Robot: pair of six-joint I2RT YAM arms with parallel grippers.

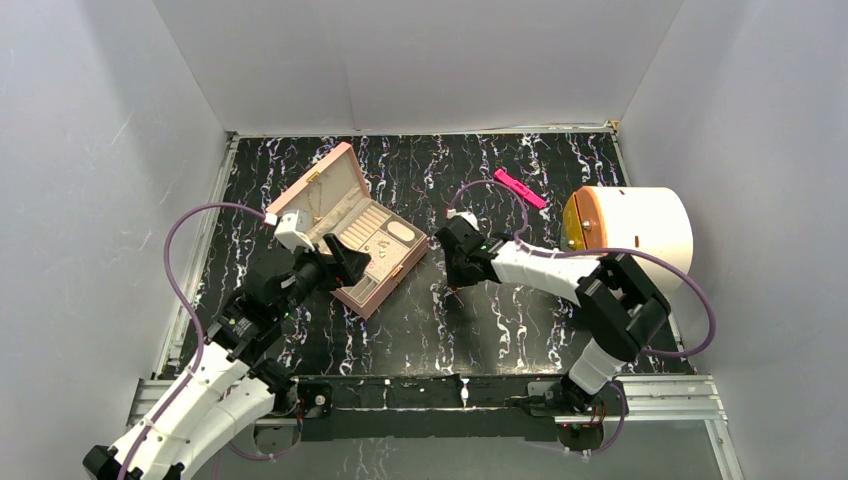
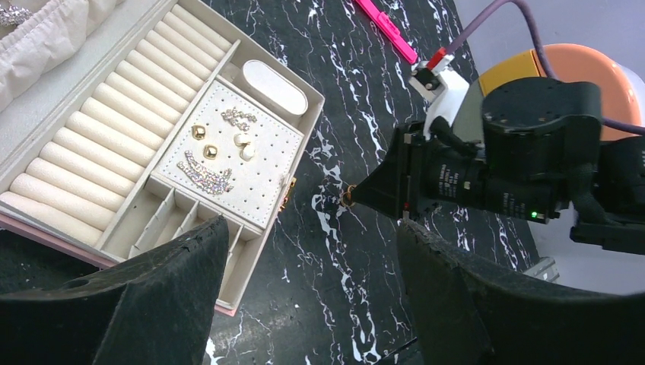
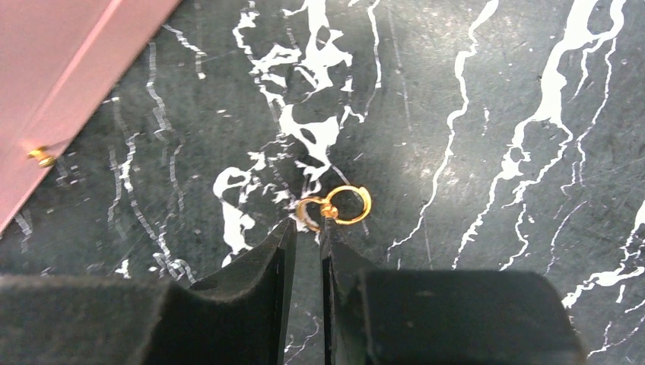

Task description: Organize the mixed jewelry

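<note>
Foreground, right wrist view: the two black padded fingers of the right claw, drawn almost together with only a thin slit between them. Their tips rest at a pair of linked gold rings lying on the black, white-veined worktop. Whether the rings are actually pinched cannot be told. The rings lie just to the right of the pink jewelry box, apart from it, opposite its gold clasp.

Left wrist view: the left claw is released, its jaws spread wide, and it hovers above the near corner of the open box, grasping nothing. Inside the box, a perforated pad carries the sorted pieces: two gold studs, pale pearl-like studs and two crystal strips. Beside the pad runs a row of cream ring rolls.

Top view: a bright pink flat bar lies toward the far edge of the worktop. A white drum with an orange face stands at the right.
</note>
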